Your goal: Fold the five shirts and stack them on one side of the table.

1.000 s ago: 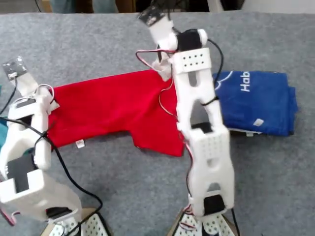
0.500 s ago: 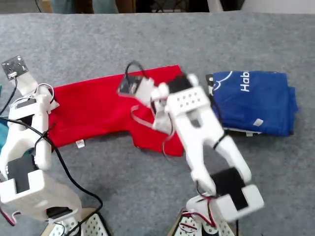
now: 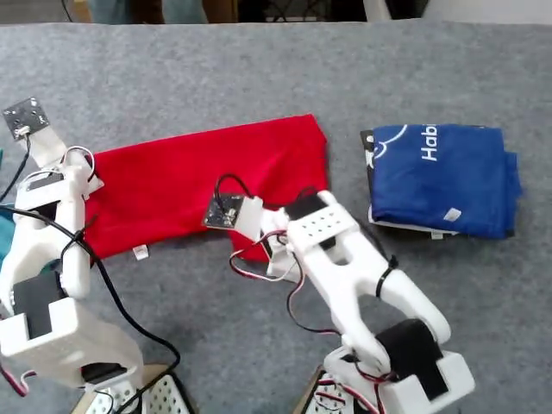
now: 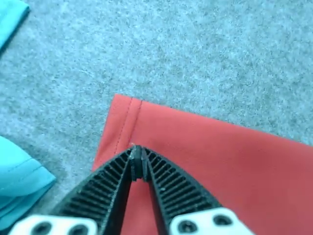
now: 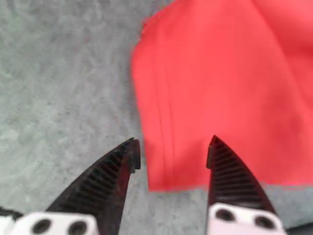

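Left gripper: jaws are pressing together, clamping the hem of the red shirt just in from its corner. Right gripper: jaws are standing apart, 1 tip hanging over the gray table and the other over the red shirt, straddling the cloth's edge near a corner; whether the tips are touching down is unclear.

The high view is showing the red shirt lying flat and spread across the middle of the table. The left gripper is sitting at the shirt's end on the left arm's side, and the right arm is bending low over the shirt's near edge. A folded blue shirt is lying on the right arm's side, near the red one but apart from it.

The left wrist view is adding teal cloth just beside the red corner, with a 2nd teal patch farther off. These are possibly 1 garment or 2. The high view is catching just a teal sliver at its edge.

Count: 2 arms, 1 red shirt, 1 blue shirt, 2 teal patches.
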You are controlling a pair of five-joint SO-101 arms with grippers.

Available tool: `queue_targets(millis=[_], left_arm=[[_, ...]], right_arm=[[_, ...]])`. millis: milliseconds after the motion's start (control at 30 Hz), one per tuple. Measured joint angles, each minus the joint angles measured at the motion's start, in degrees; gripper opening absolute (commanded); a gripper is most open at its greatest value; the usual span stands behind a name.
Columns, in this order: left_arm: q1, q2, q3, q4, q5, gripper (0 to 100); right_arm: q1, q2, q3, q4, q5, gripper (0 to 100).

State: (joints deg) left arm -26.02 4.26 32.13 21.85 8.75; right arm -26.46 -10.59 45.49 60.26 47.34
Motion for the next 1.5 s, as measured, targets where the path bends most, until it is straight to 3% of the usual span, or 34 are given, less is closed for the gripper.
queue_targets(millis=[433, 600, 767, 933, 1233, 1500], left_arm=[[0.00, 0.00, 0.00, 0.00, -0.09, 3], [0.00, 0.00, 0.00, 0.00, -0.09, 3], [0.00, 0.00, 0.00, 0.00, -0.09, 3], [0.00, 0.00, 0.00, 0.00, -0.09, 3], [0.00, 0.00, 0.00, 0.00, -0.09, 3], [0.00, 0.00, 0.00, 0.00, -0.09, 3]], right_arm=[[-0.09, 11.87, -1.14, -9.58, 1.76, 22.2], [0.79, 13.01, -2.55, -10.11, 2.55, 1.4], [4.66, 16.18, -7.82, -10.73, 2.90, 1.1], [5.01, 20.48, -18.29, 1.32, 2.90, 1.4], [4.84, 31.47, -53.80, 28.48, 3.52, 1.4], [4.84, 52.22, -86.86, 39.47, 13.27, 1.4]])
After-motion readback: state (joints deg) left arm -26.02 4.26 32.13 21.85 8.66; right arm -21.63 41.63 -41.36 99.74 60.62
